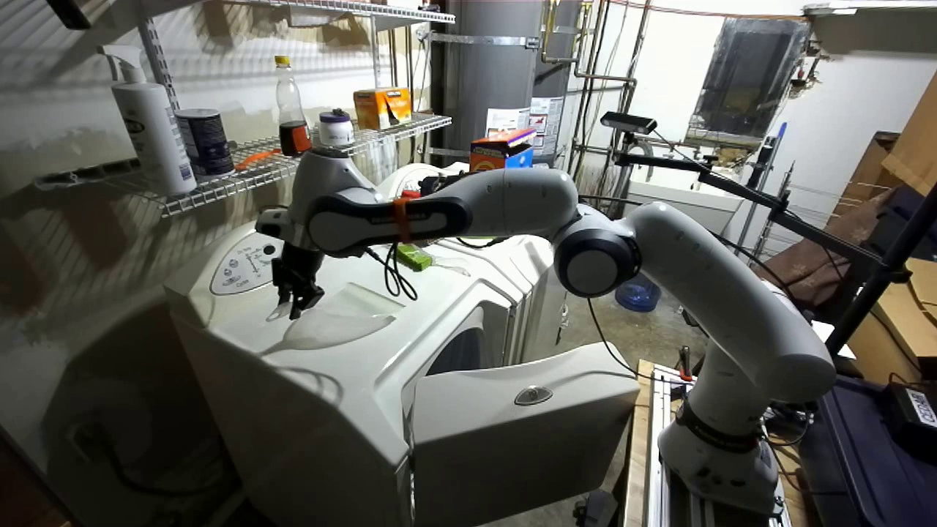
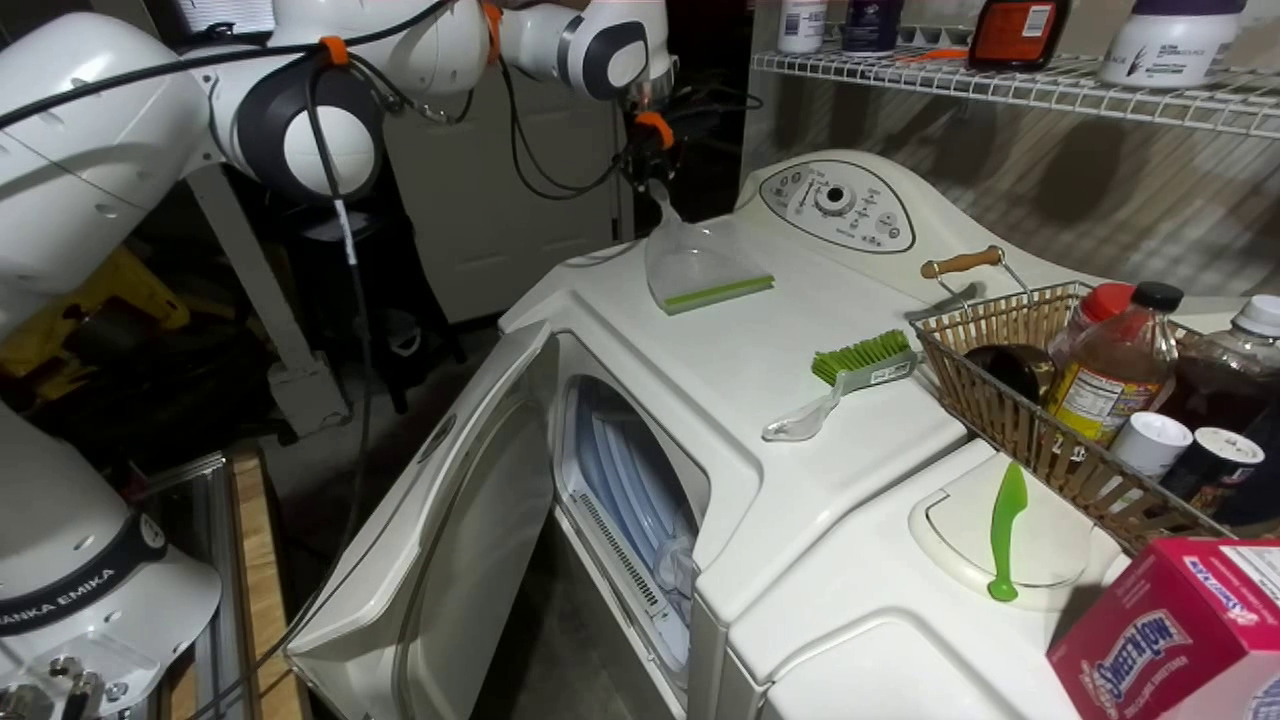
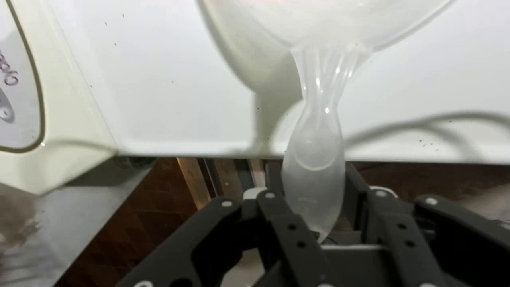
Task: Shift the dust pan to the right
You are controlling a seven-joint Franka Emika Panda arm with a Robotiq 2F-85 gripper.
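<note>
A clear plastic, green-lipped dustpan (image 2: 705, 256) is clamped by its bulbous handle (image 3: 316, 135) in the jaws of a black two-fingered gripper (image 3: 312, 177). A steady shift is presumably sought

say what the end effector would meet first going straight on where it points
Heading down, probably the white, boxy metal laundry machine, near its top's edge. Depth is unclear, so the end effector, holding the translucent, teardrop-shaped plastic dustpan handle, might pass just beyond it.
</note>
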